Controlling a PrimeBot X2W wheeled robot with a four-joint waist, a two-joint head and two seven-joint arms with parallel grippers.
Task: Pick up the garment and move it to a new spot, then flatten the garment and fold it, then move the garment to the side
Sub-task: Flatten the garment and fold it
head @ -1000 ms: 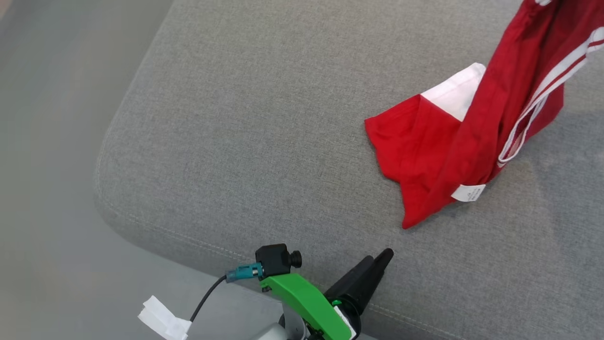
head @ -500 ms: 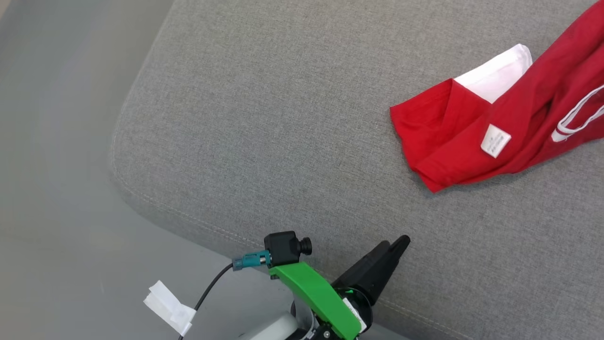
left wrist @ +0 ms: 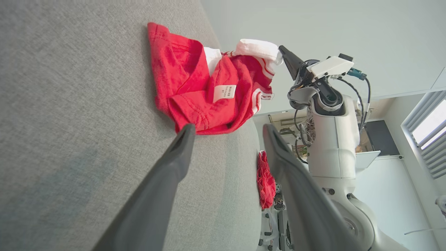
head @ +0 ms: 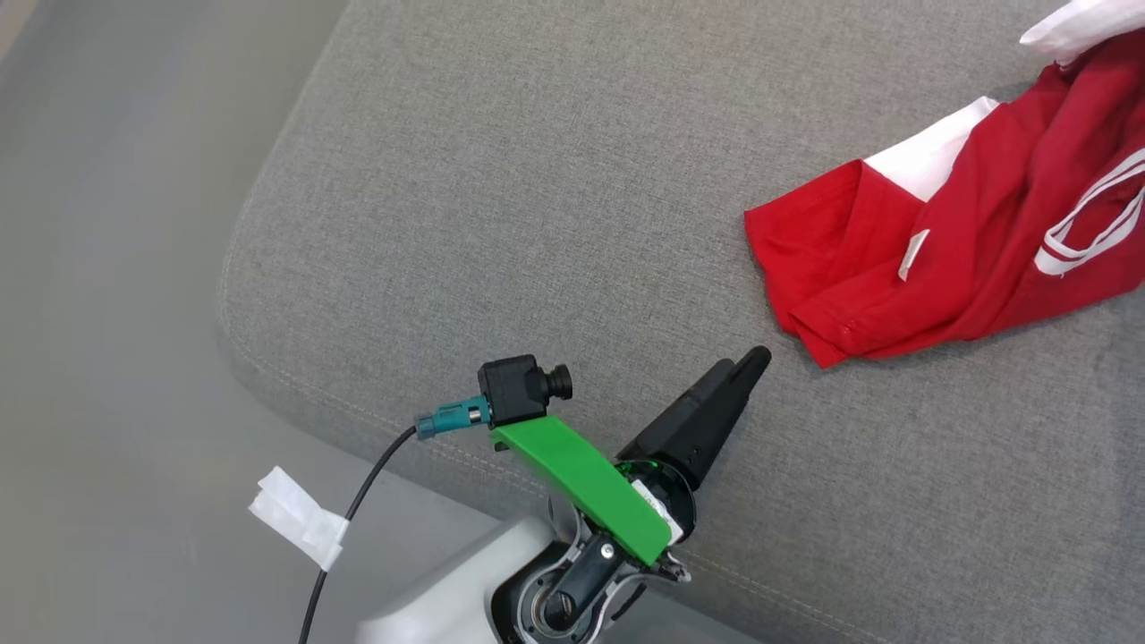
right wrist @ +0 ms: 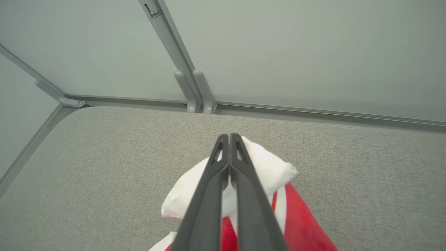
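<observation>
The left gripper is open and empty; the right gripper pinches the garment.
The left one hangs by the cushion's near edge, likely ready to help flatten. The garment lies bunched well right of the cushion's near left corner, white end held up; its right part is cut off.

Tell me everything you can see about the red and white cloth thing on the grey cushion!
The bright red soft garment has white panels, red-and-white striped trim and a small white label. It lies crumpled on the grey fabric cushion, except one white corner, pinched and lifted by the shut right gripper.
</observation>
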